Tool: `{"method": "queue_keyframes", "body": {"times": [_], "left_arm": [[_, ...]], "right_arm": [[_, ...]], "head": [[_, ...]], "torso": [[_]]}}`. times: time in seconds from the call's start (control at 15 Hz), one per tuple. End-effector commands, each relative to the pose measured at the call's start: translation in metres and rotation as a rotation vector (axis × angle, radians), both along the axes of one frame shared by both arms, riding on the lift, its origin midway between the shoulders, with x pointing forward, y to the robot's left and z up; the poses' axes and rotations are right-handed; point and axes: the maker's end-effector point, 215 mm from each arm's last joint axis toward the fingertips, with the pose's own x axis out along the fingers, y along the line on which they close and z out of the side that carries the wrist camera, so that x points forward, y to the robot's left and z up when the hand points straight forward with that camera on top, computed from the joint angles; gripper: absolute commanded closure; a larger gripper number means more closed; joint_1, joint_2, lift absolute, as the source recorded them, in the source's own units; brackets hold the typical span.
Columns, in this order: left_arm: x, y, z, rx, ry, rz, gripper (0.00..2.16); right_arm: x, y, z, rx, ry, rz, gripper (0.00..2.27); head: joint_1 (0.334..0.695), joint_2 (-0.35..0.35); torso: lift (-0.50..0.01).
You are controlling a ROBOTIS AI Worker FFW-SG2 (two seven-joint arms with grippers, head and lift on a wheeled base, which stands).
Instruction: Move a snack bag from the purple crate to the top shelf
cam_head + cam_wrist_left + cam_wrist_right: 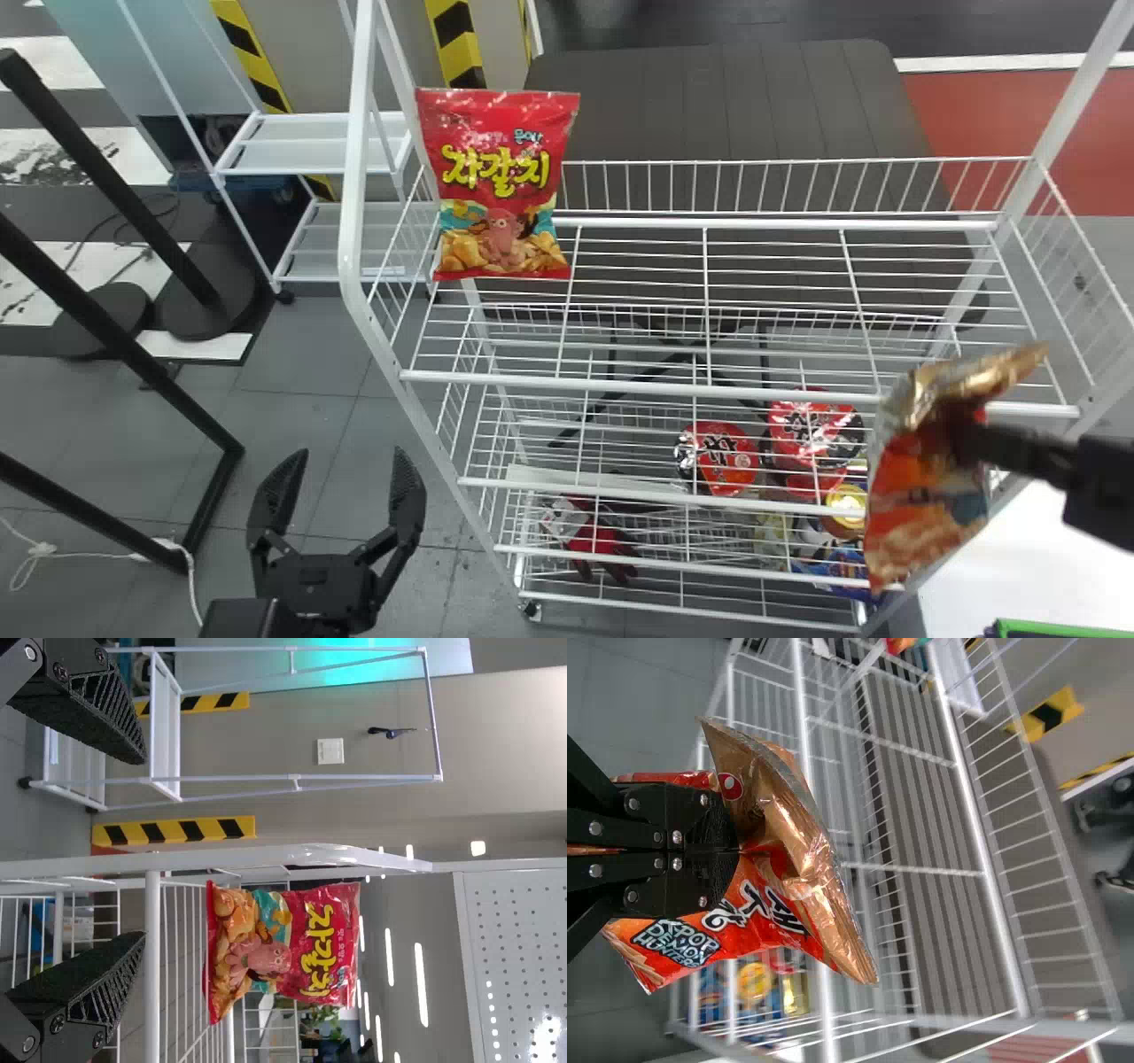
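Clock ref.: head view, 12 = far side, centre of view = hub.
Step in hand: transfer judged under way; pick done, placement not yet made.
R grpr (735,850): closed on orange snack bag (926,505), at approx. 4 o'clock; film is pinched and creased between fingers.
Bag loc.: by R front corner of top shelf (673,390); clearance from front rail cannot be confirmed.
Long axis: approx. 1 to 7 o'clock, i.e. roughly upright w/ slight tilt.
Gold end: pointed to 1–2 o'clock, folded over; opp. end is hung toward 7 o'clock, below the grip.
L grpr (353,454): fingers spread, nothing held; parked at 7–8 o'clock.
Red bag (500,186): stood upright at L end of same shelf, 11 o'clock.
Next move (judged): bag to be raised until lower end clears front rail, then carried toward 11 o'clock, over wire deck; to be lowered & released there, pref. upright.
Caution: lower end may be snagged on rail if lift is insuff.; soft film may be swung or slumped on release. Contact w/ red bag to be avoided, as it may be tipped.
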Motion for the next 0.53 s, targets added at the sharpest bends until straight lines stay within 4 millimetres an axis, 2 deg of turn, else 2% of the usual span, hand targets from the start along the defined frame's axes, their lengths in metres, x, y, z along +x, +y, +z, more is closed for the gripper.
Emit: {"method": "queue_keyframes", "body": {"times": [0.0,0.27,0.4,0.47], "left_arm": [[-0.001,0.001,0.001,0.001,0.001,0.001,0.12],[-0.003,0.006,-0.003,0.008,0.014,0.007,0.12],[-0.002,0.006,-0.003,0.008,0.016,0.008,0.12],[-0.002,0.007,-0.004,0.01,0.017,0.008,0.12]], "right_arm": [[0.032,0.017,0.045,0.002,-0.108,0.027,2.25],[0.061,0.038,0.092,0.012,-0.213,0.059,2.25],[0.068,0.047,0.097,0.018,-0.222,0.079,2.25],[0.07,0.054,0.09,0.027,-0.203,0.093,2.25]], "head": [[0.695,0.155],[0.695,0.181],[0.695,0.201],[0.695,0.206]], "torso": [[0.0],[0.0],[0.0],[0.0]]}}
